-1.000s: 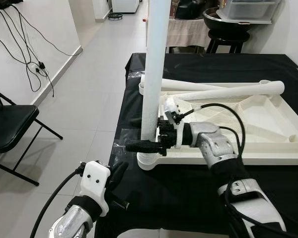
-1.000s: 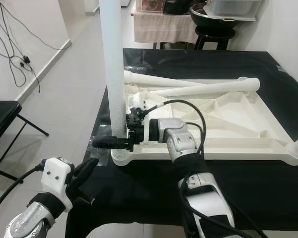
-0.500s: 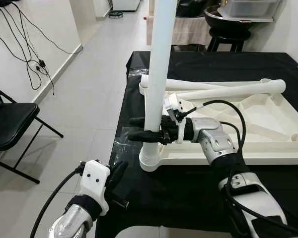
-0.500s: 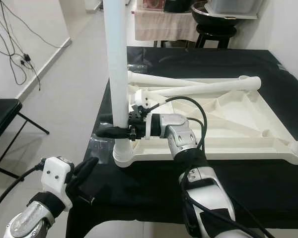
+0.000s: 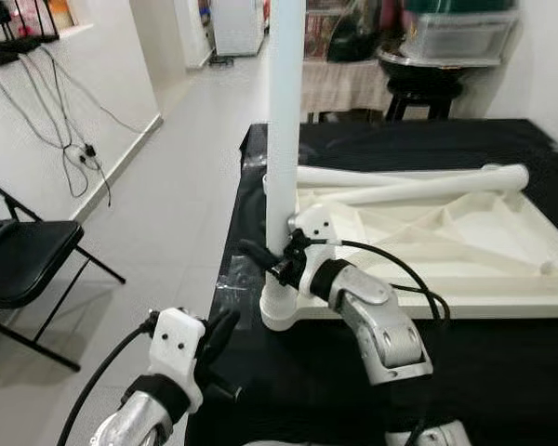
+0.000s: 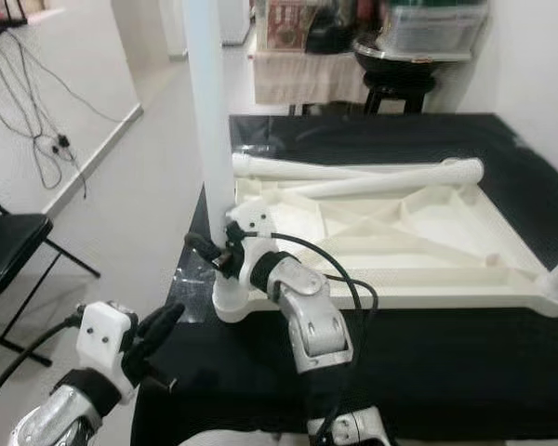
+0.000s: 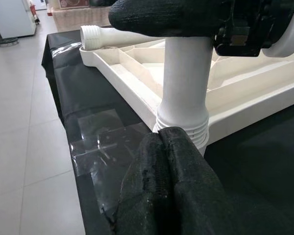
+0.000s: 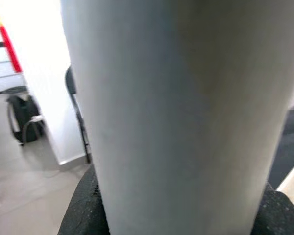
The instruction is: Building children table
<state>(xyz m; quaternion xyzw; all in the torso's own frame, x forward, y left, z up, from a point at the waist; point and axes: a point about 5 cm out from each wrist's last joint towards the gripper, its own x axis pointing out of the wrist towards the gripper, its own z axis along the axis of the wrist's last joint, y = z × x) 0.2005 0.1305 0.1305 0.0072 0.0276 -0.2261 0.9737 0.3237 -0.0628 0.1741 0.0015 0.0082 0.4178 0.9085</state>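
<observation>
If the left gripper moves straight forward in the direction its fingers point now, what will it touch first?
Most likely the threaded base of the upright white plastic table leg, where it sits in the corner of the upturned white tabletop. The left gripper points straight at it; the remaining gap is hard to judge.

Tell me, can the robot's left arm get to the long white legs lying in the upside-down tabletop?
Probably not easily. The left gripper hangs low off the table's near corner, and the upright leg, the right gripper and its arm stand between it and the loose legs.
</observation>
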